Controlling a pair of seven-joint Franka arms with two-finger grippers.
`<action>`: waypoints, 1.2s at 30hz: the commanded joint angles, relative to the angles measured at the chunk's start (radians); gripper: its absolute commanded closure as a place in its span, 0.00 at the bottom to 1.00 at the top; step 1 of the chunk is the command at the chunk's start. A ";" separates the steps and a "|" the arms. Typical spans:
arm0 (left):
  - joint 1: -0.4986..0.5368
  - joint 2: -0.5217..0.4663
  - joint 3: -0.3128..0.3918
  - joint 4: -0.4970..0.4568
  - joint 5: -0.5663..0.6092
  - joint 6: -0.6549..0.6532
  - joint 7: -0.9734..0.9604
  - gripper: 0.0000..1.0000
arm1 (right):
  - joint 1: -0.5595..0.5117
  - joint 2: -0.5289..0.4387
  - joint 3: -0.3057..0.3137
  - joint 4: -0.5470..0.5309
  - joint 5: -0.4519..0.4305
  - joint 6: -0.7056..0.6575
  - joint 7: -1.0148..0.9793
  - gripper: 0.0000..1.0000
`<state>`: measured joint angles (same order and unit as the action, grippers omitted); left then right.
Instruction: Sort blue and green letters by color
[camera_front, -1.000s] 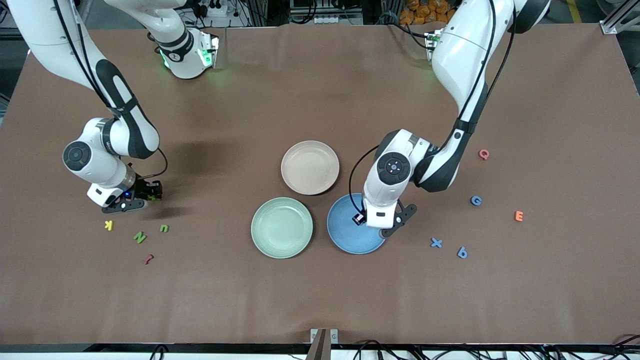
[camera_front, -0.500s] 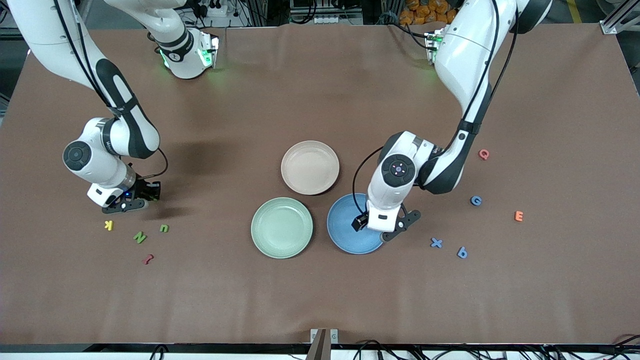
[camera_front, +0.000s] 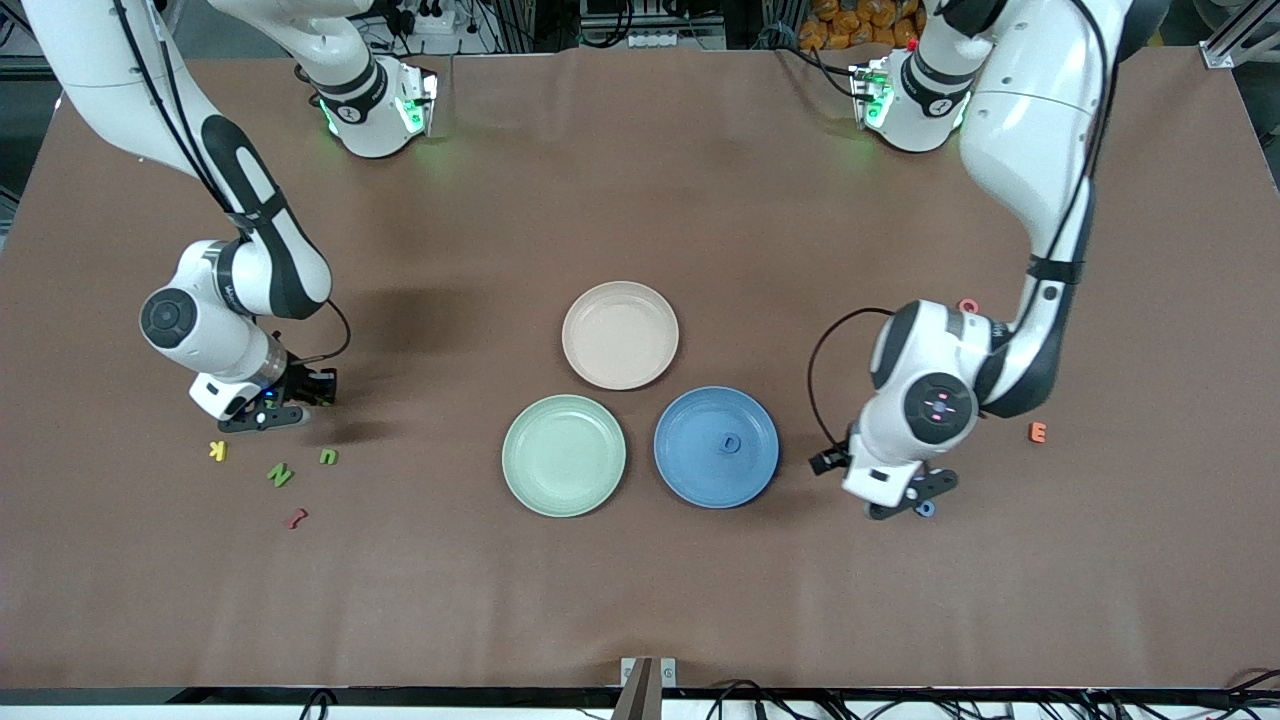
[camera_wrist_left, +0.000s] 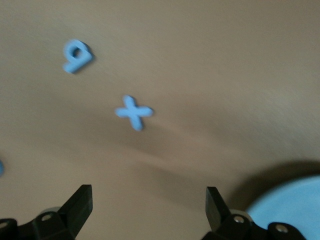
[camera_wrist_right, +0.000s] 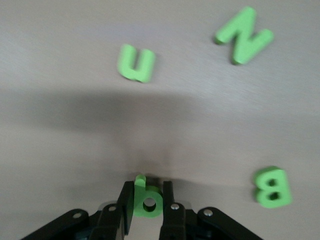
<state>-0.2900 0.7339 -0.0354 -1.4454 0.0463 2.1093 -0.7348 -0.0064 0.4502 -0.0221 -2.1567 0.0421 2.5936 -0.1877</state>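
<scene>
While the right gripper (camera_wrist_right: 148, 200) is pinching a green b (camera_wrist_right: 146, 199) just above the table, well toward the right arm's end from the green plate (camera_front: 564, 455), the green u (camera_wrist_right: 136, 63), N (camera_wrist_right: 244, 35) and B (camera_wrist_right: 272, 187) are lying apart on the cloth below it. Toward the left arm's end from that plate, the left gripper (camera_wrist_left: 149, 207) is hovering with fingers spread wide over the blue X (camera_wrist_left: 133, 112) and b (camera_wrist_left: 77, 55). A blue D (camera_front: 730, 442) is lying in the blue plate (camera_front: 690, 470) beside the green plate.
</scene>
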 joint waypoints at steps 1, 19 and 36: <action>0.022 -0.028 -0.001 -0.023 0.020 -0.025 -0.046 0.00 | 0.003 -0.013 0.047 0.061 0.021 -0.087 0.095 1.00; 0.055 0.058 0.029 -0.016 -0.039 0.207 -0.587 0.00 | 0.151 0.030 0.094 0.254 0.024 -0.194 0.476 1.00; 0.038 0.105 0.029 -0.015 -0.013 0.248 -0.667 0.00 | 0.319 0.183 0.093 0.535 0.124 -0.271 0.764 1.00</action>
<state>-0.2435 0.8256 -0.0110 -1.4660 0.0217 2.3522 -1.3967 0.2871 0.5672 0.0754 -1.7152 0.1408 2.3428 0.5121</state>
